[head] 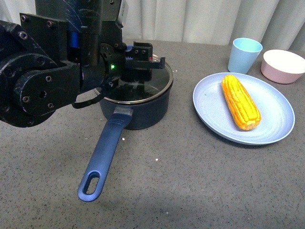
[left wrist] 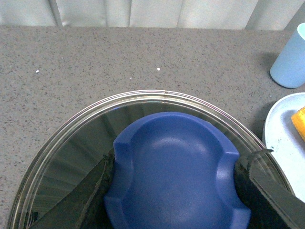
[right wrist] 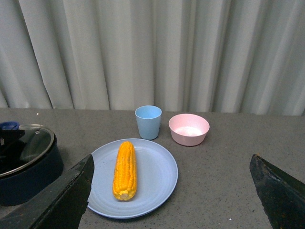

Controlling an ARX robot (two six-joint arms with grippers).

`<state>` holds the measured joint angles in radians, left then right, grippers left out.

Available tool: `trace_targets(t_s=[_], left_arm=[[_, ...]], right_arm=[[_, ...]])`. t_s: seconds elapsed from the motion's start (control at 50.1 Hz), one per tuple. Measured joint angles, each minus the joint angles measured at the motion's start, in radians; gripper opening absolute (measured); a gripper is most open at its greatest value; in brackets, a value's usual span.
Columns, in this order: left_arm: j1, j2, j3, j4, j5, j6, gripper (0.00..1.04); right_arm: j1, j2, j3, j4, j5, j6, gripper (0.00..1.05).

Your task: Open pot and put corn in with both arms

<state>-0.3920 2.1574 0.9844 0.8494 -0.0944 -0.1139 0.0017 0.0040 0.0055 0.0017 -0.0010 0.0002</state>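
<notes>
Grey speckled desk point(head: 190, 181) carries everything. Left of centre sits the dark navy-blue round saucepan point(head: 143, 112), shut under its round glass lid point(head: 155, 86). The left claw point(head: 143, 59) pinches the lid's blue knob point(left wrist: 176, 176) on both sides. Glass looks weighty, slick and breakable, so the knob is the only sound hold. Further right, a yellow-orange corn cob point(head: 240, 102) lies on a pale blue round plate point(head: 276, 129). It is likely stiff, light and prone to rolling, best taken across its middle. The right claw point(right wrist: 171, 162) is spread wide, well apart from it.
</notes>
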Motion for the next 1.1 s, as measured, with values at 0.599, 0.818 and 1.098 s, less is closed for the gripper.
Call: trace_targets(t_s=[0.599, 0.818, 1.098], left_arm=[[0.309, -0.111, -0.111, 0.088, -0.034, 0.024, 0.57], [0.327, -0.023, -0.133, 0.101, 0.001, 0.015, 0.56], [0.333, 0.076, -0.13, 0.113, 0.017, 0.01, 0.56]], right_arm=[[0.0, 0.0, 0.0, 0.0, 0.0, 0.0, 0.96], [0.0, 0.0, 0.0, 0.0, 0.0, 0.0, 0.96], [0.0, 0.0, 0.0, 0.0, 0.0, 0.0, 0.96]])
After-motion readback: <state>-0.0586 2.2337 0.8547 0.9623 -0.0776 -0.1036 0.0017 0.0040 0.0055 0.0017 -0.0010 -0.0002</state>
